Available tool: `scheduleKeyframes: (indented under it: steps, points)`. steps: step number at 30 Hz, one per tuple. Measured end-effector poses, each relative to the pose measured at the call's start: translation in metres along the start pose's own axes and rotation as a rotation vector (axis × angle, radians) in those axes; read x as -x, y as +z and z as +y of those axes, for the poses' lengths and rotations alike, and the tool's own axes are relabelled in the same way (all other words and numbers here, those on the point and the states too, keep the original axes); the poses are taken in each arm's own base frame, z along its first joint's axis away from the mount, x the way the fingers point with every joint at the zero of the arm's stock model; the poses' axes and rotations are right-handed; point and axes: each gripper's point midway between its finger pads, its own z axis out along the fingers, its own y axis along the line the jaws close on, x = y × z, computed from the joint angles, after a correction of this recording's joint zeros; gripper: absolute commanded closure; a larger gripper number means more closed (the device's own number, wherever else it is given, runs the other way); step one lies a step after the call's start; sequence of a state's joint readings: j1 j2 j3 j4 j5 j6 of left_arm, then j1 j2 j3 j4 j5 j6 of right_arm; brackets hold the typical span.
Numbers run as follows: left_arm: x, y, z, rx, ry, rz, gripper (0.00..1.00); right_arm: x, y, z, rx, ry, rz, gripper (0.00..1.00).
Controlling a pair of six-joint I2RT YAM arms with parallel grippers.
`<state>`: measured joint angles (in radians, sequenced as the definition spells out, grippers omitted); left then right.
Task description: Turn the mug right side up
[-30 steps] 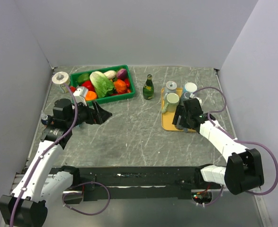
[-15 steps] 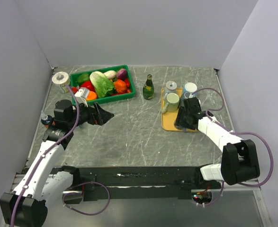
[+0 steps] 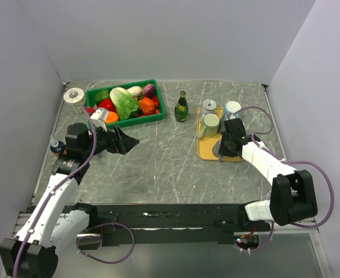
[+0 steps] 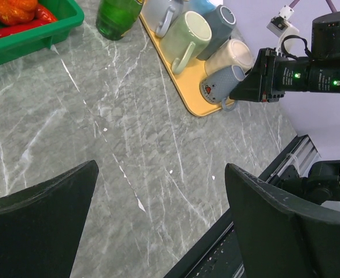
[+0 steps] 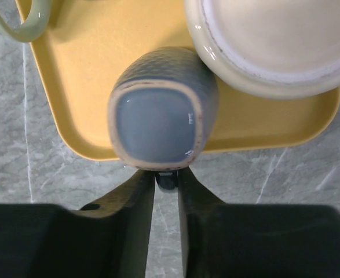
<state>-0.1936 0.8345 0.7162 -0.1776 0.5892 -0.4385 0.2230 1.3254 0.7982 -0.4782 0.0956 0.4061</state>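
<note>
Since the blue-grey mug (image 5: 158, 121) sits base-up at the near edge of the yellow tray (image 5: 71, 87), on the right side of the table (image 5: 42, 168), I judge it glazed ceramic: stiff, fairly heavy for its size, slick, and likely to chip if it drops. My right hand (image 5: 167, 174) is drawn nearly closed on the handle, which shows only as a dark sliver between my fingers. That is the best place to hold, since the rounded body would slide out of a pinch. A thin handle can swivel in the grip once the weight swings over, so I would squeeze firmly and roll slowly. The cream mug (image 5: 268, 35) presses against its far right side, so I would lift clear first. My left hand (image 4: 161, 168) hangs wide open, well apart to the left
</note>
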Motion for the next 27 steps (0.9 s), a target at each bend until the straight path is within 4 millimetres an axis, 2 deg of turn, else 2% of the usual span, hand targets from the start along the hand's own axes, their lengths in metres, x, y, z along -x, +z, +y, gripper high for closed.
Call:
scheduleKeyframes:
  steps: [4, 8, 19, 22, 27]
  points:
    - [-0.001, 0.000, 0.001, 0.001, -0.001, 0.002, 0.04, 0.002, 0.001, 0.001, -0.007, -0.009, 0.017, 0.82]
    - [-0.002, 0.000, 0.001, 0.002, -0.004, 0.005, 0.04, 0.001, 0.001, 0.001, -0.006, -0.016, 0.021, 1.00]
    - [-0.002, 0.000, 0.001, 0.002, -0.005, 0.005, 0.04, 0.003, -0.002, 0.003, 0.013, -0.031, 0.010, 1.00]
    - [-0.002, 0.000, 0.000, 0.003, -0.024, 0.002, 0.04, 0.006, -0.012, 0.007, 0.043, -0.016, -0.021, 1.00]
    - [0.001, 0.005, 0.003, 0.041, -0.170, 0.005, 0.04, 0.027, -0.051, 0.022, 0.155, 0.045, -0.144, 1.00]
